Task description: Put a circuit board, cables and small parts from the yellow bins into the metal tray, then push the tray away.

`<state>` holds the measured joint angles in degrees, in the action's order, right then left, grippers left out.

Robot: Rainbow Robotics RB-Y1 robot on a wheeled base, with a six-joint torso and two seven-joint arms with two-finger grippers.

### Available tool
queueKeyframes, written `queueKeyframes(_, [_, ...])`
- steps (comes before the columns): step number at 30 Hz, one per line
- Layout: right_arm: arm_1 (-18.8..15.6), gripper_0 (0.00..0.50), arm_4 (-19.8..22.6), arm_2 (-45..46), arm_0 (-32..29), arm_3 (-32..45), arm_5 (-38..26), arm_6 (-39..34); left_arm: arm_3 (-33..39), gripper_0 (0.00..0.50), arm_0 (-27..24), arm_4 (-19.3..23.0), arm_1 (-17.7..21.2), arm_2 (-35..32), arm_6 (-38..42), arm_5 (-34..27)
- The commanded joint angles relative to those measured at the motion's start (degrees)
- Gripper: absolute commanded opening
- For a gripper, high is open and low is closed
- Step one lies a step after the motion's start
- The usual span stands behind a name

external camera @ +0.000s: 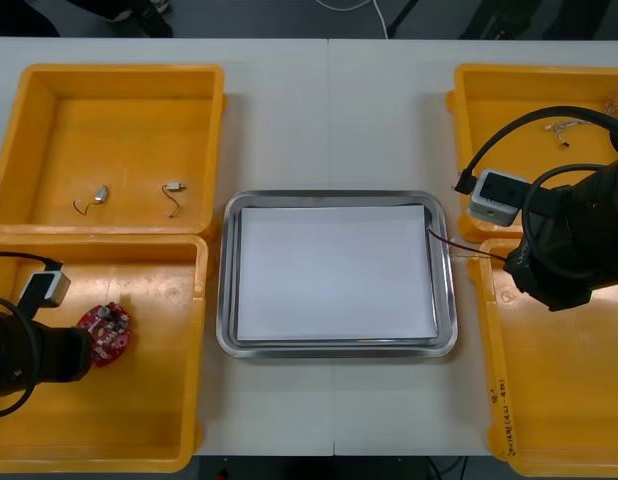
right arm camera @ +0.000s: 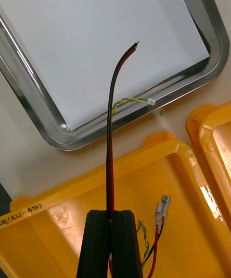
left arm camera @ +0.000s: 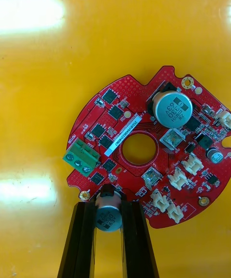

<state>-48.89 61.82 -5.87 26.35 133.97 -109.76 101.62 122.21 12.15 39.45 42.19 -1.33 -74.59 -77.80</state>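
Loading step, judged from the bare white inside of the metal tray (external camera: 334, 348): nothing set down in it yet. Two pickups under way at once.

Over the far left corner of the near-right bin (external camera: 559, 400), right gripper (right arm camera: 110, 215) clamped tight on a red and black cable (right arm camera: 110, 128), free end reaching left across the tray's right rim and over the white. Next, probably: carry further left, lower, part the fingers, so as to land the whole length inside and not draped on the rim.

In the near-left bin (external camera: 109, 420), left gripper (left arm camera: 108, 206) closed on a small silver cylinder (left arm camera: 107, 218) at the edge of the round red circuit board (left arm camera: 130, 95), fingers held apart by its width. Next, probably: part the fingers, leaving the board in the bin. Narrow hold at the edge, so likely to tip or swing if lifted; slow going advised.

Added by the front view: two small metal parts (external camera: 99, 195) in the far-left bin (external camera: 119, 120), well apart from either gripper. Added by the right wrist view: a twisted yellow and green strand (right arm camera: 130, 100) beside the cable, and connector-tipped ends (right arm camera: 161, 208) hanging near the fingers. Added by the left wrist view: the exact hold on the cylinder. Board lifted or resting on the bin floor: cannot tell.
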Motion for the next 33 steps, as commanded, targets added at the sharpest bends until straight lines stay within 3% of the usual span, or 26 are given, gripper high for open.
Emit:
queueKeyframes(1, [0.6, 0.0, 0.1, -0.5, 1.8, 1.5, -0.2, -2.6, 2.7, 0.0, 3.1, -0.3, -0.3, -1.7, -7.1, 1.5])
queueKeyframes(9, [0.6, 0.0, 0.1, -0.5, 1.8, 1.4, -0.2, -2.6, 2.7, 0.005, 3.4, -0.4, -0.3, -1.8, -7.5, 1.7])
queueKeyframes(10, [0.6, 0.0, 0.1, -0.5, 1.8, 1.4, -0.2, -2.6, 2.7, 0.03, 3.4, -0.4, -0.4, -1.8, -7.5, 1.7])
queueKeyframes(11, [0.6, 0.0, 0.1, -0.4, 1.8, 1.4, -0.2, -2.6, 2.7, 0.201, 3.4, -0.4, -0.3, -1.8, -7.3, 1.7])
queueKeyframes(12, [0.6, 0.0, 0.1, -0.5, 1.8, 1.4, -0.2, -2.6, 2.7, 0.315, 3.4, -0.4, -0.3, -1.9, -7.3, 1.7])
queueKeyframes(13, [0.6, 0.0, 0.1, -0.5, 1.8, 1.4, -0.2, -2.6, 2.7, 0.368, 3.4, -0.4, -0.3, -2.0, -7.3, 1.7])
queueKeyframes(14, [0.6, 0.0, 0.2, -0.5, 1.8, 1.4, -0.2, -2.6, 2.7, 0.476, 3.4, -0.3, -0.3, -2.1, -7.4, 1.7])
queueKeyframes(15, [0.6, 0.0, 0.3, -0.5, 1.8, 1.5, -0.2, -2.6, 2.7, 0.5, 3.4, -0.3, -0.4, -2.2, -7.3, 1.7])
queueKeyframes(24, [0.6, 0.0, 0.4, -0.5, 1.8, 1.4, -0.2, -2.6, 3.2, 0.5, 2.5, 0.7, -0.3, -3.3, -7.1, -0.3])
queueKeyframes(33, [0.6, 0.0, 0.5, -0.4, 1.8, 1.4, -0.2, -2.6, 7.8, 0.5, -1.3, 3.0, -0.4, -7.3, -5.2, -11.5])
